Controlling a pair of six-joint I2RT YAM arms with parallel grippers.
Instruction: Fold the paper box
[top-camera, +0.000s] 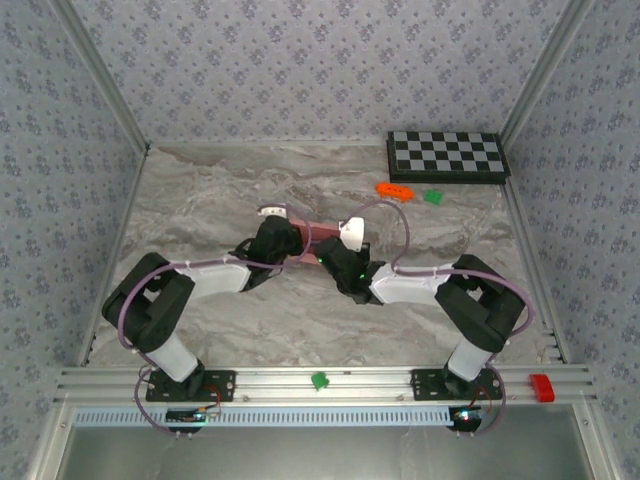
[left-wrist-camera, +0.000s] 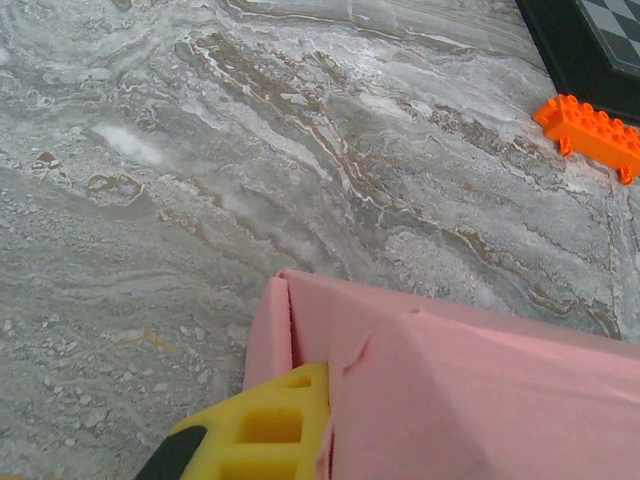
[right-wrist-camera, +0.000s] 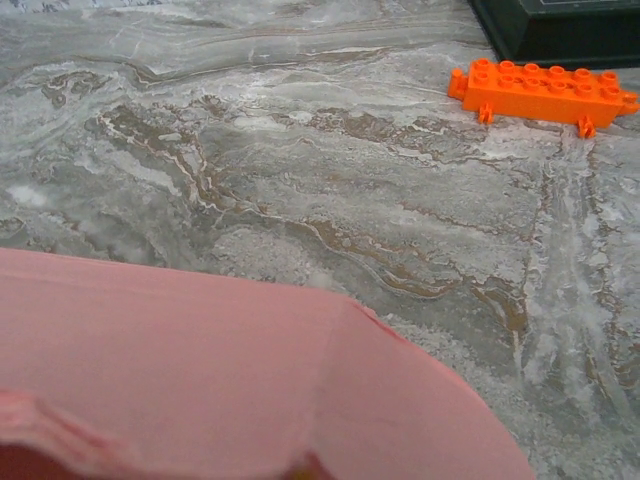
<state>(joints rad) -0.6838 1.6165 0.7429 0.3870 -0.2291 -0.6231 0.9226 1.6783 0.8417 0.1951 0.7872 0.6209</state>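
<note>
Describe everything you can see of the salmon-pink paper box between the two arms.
The salmon-pink paper box is thin matte card, partly folded, with creased panels and a narrow end flap turned up. It sits mid-table over the grey marbled tabletop. The left gripper is shut on one end, its yellow finger pad against the card's edge. The right gripper meets the other end, its fingers hidden by card.

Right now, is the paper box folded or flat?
Partly folded, not flat: the paper box shows a raised corner with creased walls in the left wrist view. Fully closed: cannot tell.
</note>
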